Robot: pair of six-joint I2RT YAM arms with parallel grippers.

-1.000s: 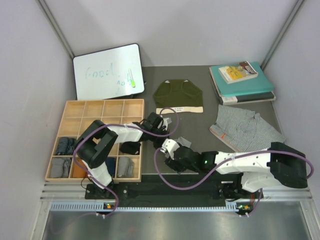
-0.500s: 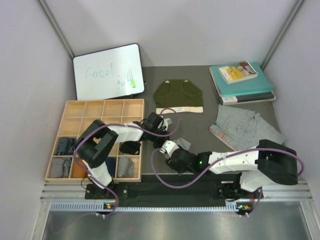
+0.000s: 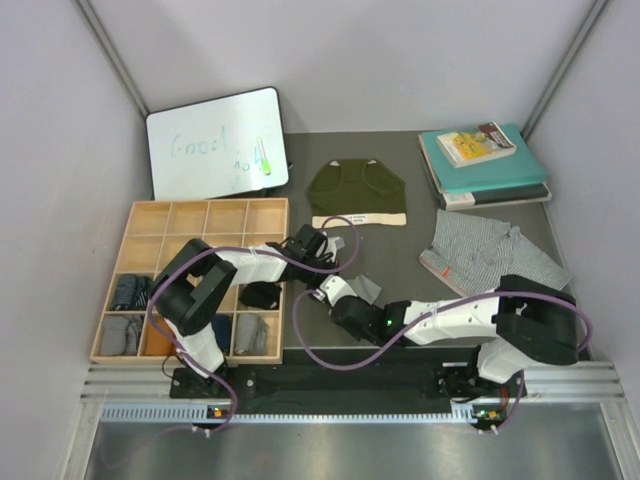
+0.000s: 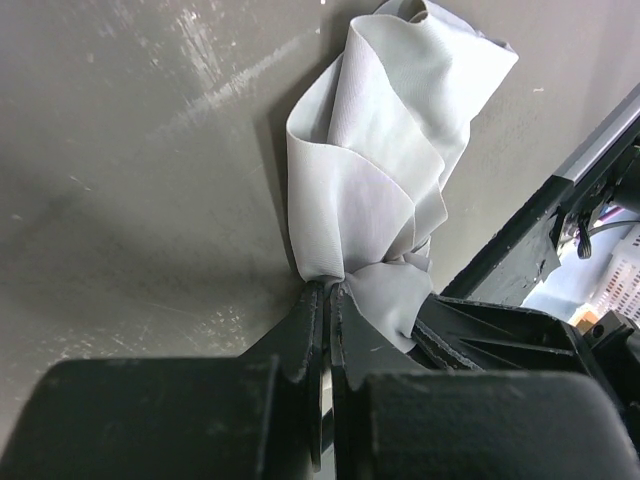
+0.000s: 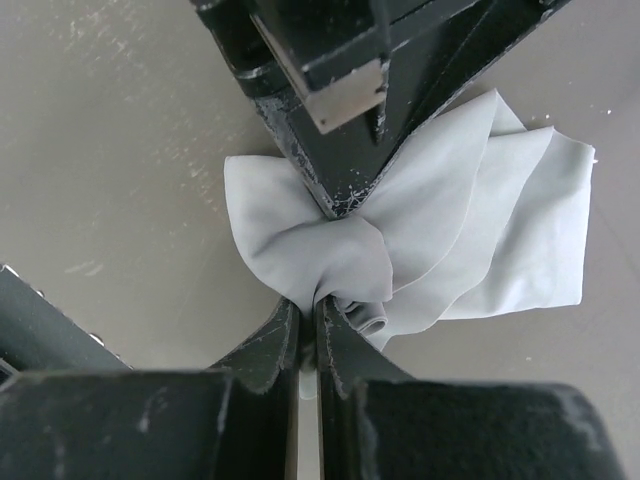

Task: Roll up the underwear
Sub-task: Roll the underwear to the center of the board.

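The plain light grey underwear [image 4: 372,170] lies bunched on the dark table near its middle [image 3: 366,288]. My left gripper [image 4: 326,292] is shut on one bunched end of it. My right gripper [image 5: 308,306] is shut on a fold of the same grey underwear [image 5: 480,225], right beside the left gripper's fingertips [image 5: 345,195]. In the top view the two grippers meet, left [image 3: 335,268] and right [image 3: 345,287]. The olive green underwear [image 3: 357,192] lies flat at the back. The finely patterned underwear [image 3: 490,255] lies crumpled at the right.
A wooden compartment tray [image 3: 190,215] stands at the left with rolled cloths in its near cells. A whiteboard [image 3: 215,142] leans at the back left. Teal books [image 3: 490,165] are stacked at the back right. A black bundle [image 3: 262,295] sits at the tray's right edge.
My right gripper has moved left to the grey underwear and shut on it. The left gripper has kept its hold and stayed in place.
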